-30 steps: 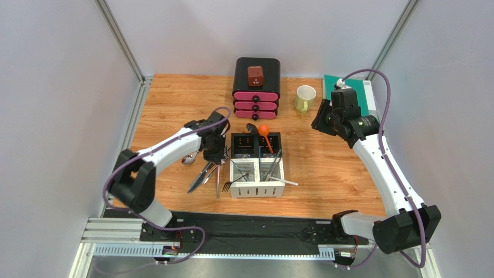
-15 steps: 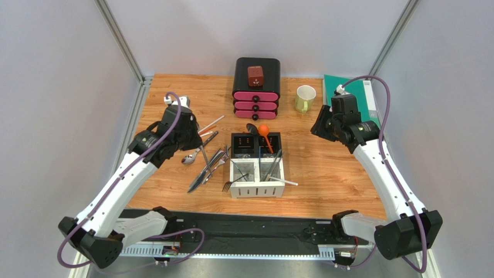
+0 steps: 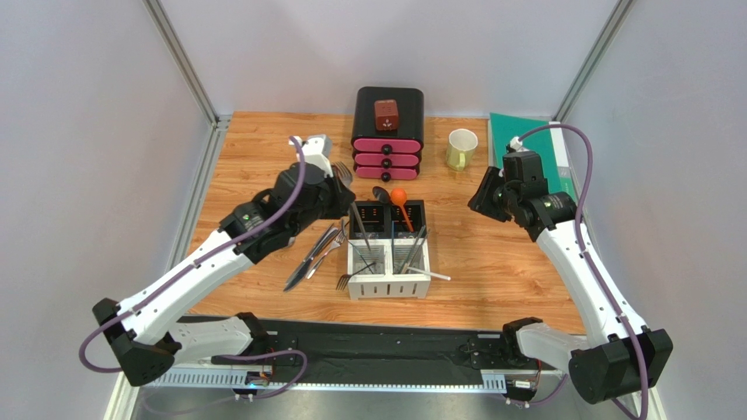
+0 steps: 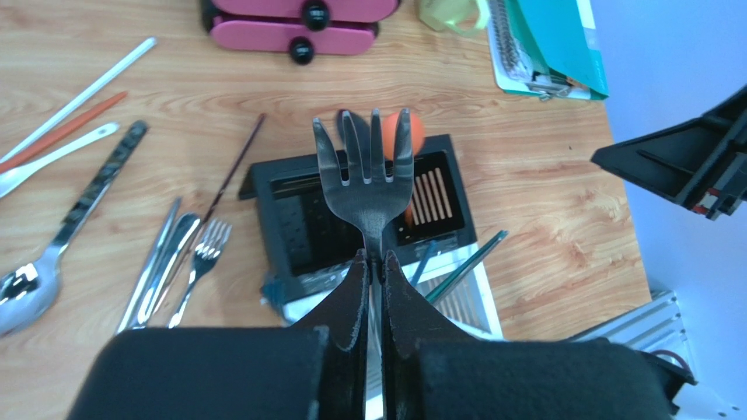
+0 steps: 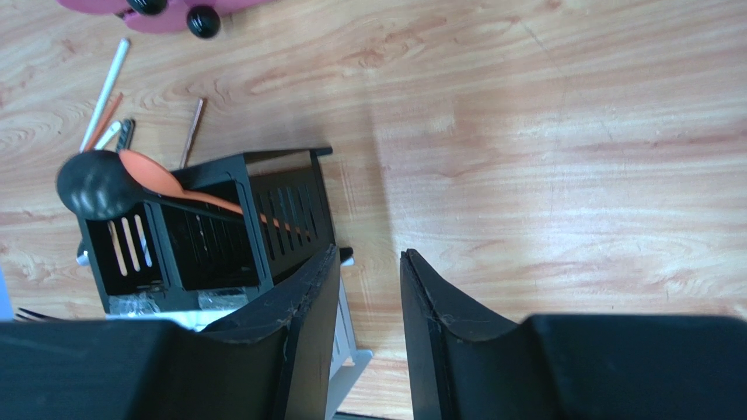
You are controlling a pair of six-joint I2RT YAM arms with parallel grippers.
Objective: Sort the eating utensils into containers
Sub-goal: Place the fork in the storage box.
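Observation:
My left gripper (image 3: 340, 199) (image 4: 374, 255) is shut on a silver fork (image 4: 368, 175) by its neck, tines pointing away. It holds the fork above the caddy's (image 3: 390, 286) back left black compartment (image 4: 263, 188). The caddy's white front compartments hold several silver utensils. An orange spoon (image 3: 400, 203) (image 5: 158, 175) and a black spoon (image 3: 379, 193) (image 5: 92, 184) stand in the back right black compartment. Loose knives and a fork (image 3: 311, 254) (image 4: 202, 254), a silver spoon (image 4: 35, 280), a dark chopstick (image 4: 237, 166) and white and orange plastic spoons (image 4: 70, 105) lie left of the caddy. My right gripper (image 3: 480, 194) (image 5: 370, 254) is open and empty, raised right of the caddy.
A black-and-pink drawer box (image 3: 388, 131) stands at the back centre. A pale green mug (image 3: 461, 149) stands to its right. A green notebook (image 3: 526, 131) lies in the back right corner. Bare wood lies between the caddy and the right arm.
My left arm rose from the utensil pile, swung out left, then came back over the caddy with a fork in its jaws. The right arm barely moved.

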